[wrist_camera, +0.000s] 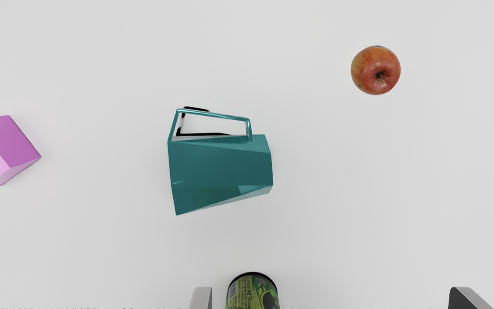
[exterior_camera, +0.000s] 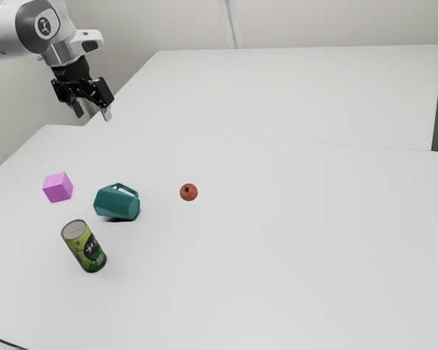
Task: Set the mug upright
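High over the table's far left part in the exterior view, my gripper (exterior_camera: 93, 115) hangs with its fingers apart and nothing between them. A teal faceted mug (exterior_camera: 117, 203) lies on its side on the table, well below the hand, its handle toward the arm's side. In the wrist view the mug (wrist_camera: 221, 165) shows its long side and its angular handle; I cannot see into its mouth. The fingertips of my gripper (wrist_camera: 330, 298) stand wide apart at the bottom edge, not touching the mug.
A green can (exterior_camera: 85, 246) stands near the mug, on the side away from the handle. A pink cube (exterior_camera: 58, 187) sits at the exterior view's left of the mug, and a red apple (exterior_camera: 189, 192) lies to its right. All rest on the white table (exterior_camera: 292, 240).
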